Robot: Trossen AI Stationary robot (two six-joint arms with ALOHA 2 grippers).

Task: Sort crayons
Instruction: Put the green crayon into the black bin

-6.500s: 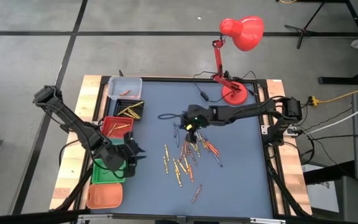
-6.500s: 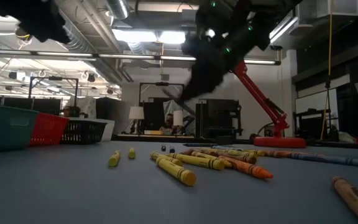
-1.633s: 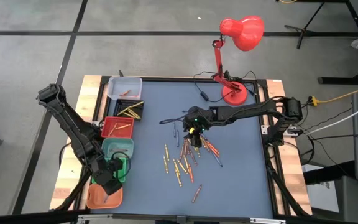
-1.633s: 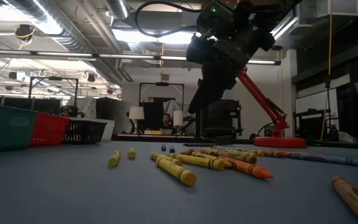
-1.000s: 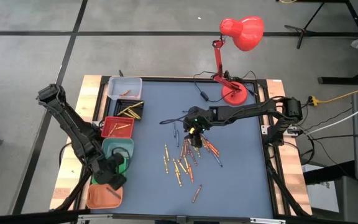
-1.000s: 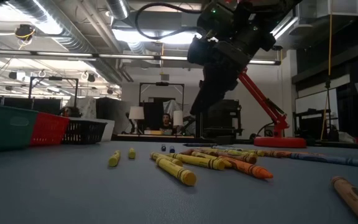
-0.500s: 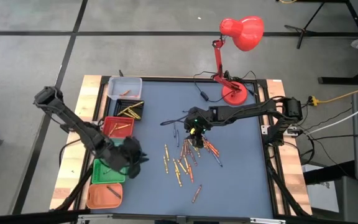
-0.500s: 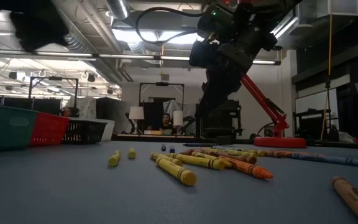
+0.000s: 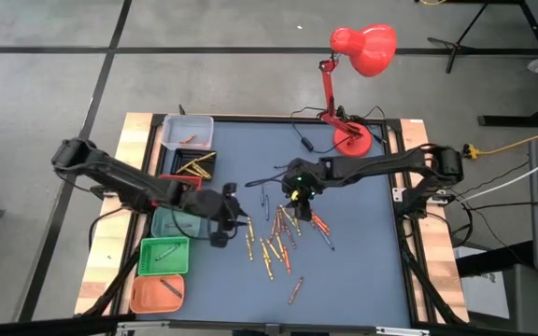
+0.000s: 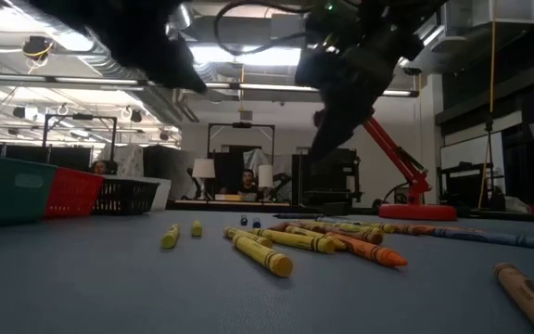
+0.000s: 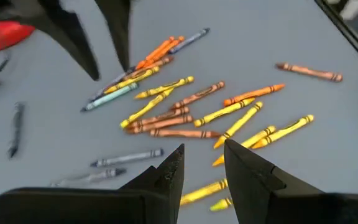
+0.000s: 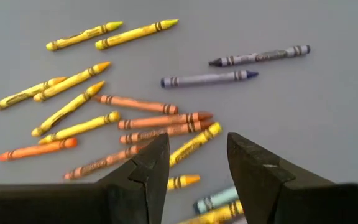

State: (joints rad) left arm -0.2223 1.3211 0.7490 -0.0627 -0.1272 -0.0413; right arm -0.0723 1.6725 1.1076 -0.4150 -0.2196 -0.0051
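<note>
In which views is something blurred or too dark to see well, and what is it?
Low view: the left arm is a dark smear against bright ceiling lights, and the nearest brown crayon is soft. Left wrist view: the crayons are blurred. Right wrist view and high view: sharp and evenly lit.

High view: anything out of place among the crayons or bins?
One brown crayon lies alone near the table's front edge, apart from the main crayon pile. A dark cable trails across the mat beside the pile. The bins sit in line.
</note>
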